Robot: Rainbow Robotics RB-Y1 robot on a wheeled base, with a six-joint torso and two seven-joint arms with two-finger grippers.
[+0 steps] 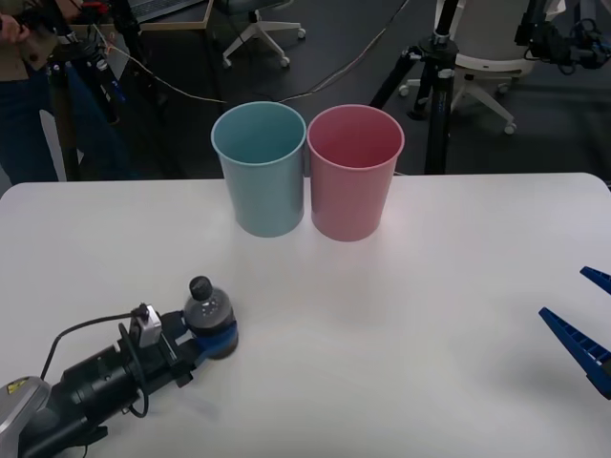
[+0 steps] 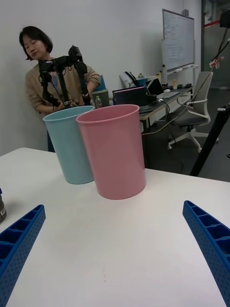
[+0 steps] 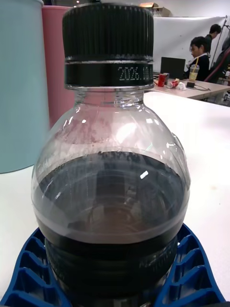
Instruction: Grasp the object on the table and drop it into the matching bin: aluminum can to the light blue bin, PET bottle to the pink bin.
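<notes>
A: The left tool (image 1: 218, 339) is seen low on the near-left part of the worktop (image 1: 430, 286), and the PET bottle (image 1: 207, 307) is gripped between its blue ribbed fingers (image 3: 28, 259).

B: Confirmed from the left wrist view: the bottle (image 3: 112, 192) stands upright, its lower body hugged on both sides by the fingers, which are closed in against it. The black cap (image 3: 108, 45) is screwed on, and dark liquid is seen up to about the shoulder.

A: The bottle's base looks to be at the worktop surface (contact with it cannot be told for certain).

B: And the bins? The light blue bin (image 1: 260, 167) and the pink bin (image 1: 354, 172) are set upright at the far middle of the worktop, just beside each other, blue on the left, pink on the right.

A: Both are well apart from the bottle, which is placed nearer and further left than the blue one.

B: The right tool (image 1: 585, 322) is found at the near-right edge, above the worktop, its two blue fingers spread wide with nothing held between them.

A: In the right wrist view the same two bins (image 2: 69, 144) (image 2: 115, 151) are faced by that spread tool (image 2: 115, 249), with bare worktop (image 2: 120, 259) between.
</notes>
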